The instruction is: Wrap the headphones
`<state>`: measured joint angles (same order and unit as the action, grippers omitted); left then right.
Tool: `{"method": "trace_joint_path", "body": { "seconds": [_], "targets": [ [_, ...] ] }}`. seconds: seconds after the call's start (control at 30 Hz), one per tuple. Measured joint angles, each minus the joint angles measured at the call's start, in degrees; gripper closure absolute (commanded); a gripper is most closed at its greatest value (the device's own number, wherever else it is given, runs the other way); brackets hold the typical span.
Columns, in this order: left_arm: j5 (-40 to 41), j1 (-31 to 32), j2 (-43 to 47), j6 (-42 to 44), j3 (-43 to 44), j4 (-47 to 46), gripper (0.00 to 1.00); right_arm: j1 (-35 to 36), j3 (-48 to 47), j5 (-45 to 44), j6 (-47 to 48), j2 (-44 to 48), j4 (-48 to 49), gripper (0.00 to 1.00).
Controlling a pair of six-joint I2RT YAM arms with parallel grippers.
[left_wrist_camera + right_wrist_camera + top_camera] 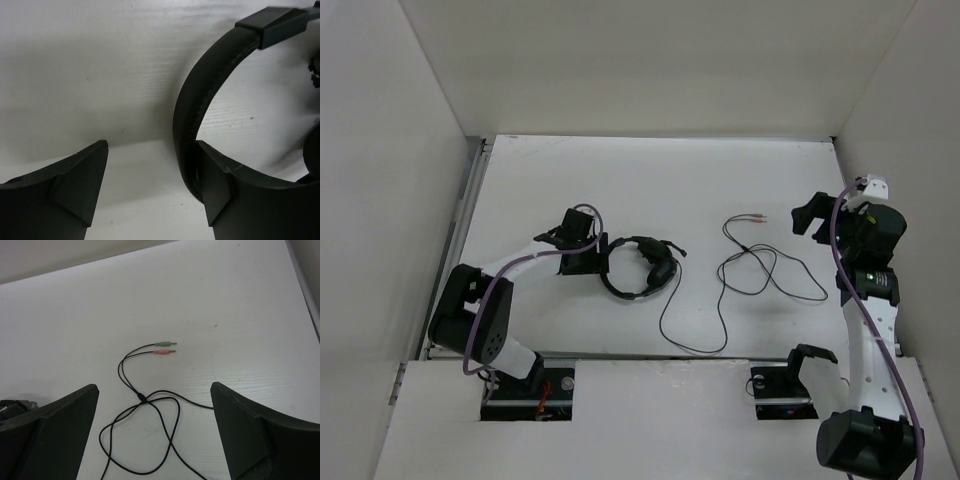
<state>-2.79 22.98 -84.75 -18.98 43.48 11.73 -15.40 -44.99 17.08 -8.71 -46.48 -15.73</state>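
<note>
Left wrist alone shows headphones (192, 100) touching the parted left claw (151, 150); right claw (154, 387) gapes near plugs (165, 347).

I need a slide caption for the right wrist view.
Open jaws frame the loose headphone cord and its green and pink plugs.

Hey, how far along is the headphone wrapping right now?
Nothing is wrapped yet: the cord lies in loose loops, plugs free. In hand: the left fingers straddle the headphones' headband, one touching it; the right fingers hang open over the cord. Left: gripping and all the winding.
</note>
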Motion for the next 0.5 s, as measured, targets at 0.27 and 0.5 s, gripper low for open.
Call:
{"method": "trace_joint_path", "body": {
  "seconds": [0.27, 0.5],
  "targets": [
    [1.1, 1.0, -3.2, 1.3, 1.0, -4.8, 0.68, -1.4, 0.0, 0.1, -0.8, 0.6, 1.4, 0.00],
    [1.6, 2.4, -5.2, 2.0, 1.9, -7.3, 0.81, -2.0, 0.1, 0.2, -1.4, 0.7, 2.7, 0.00]
  ]
}}
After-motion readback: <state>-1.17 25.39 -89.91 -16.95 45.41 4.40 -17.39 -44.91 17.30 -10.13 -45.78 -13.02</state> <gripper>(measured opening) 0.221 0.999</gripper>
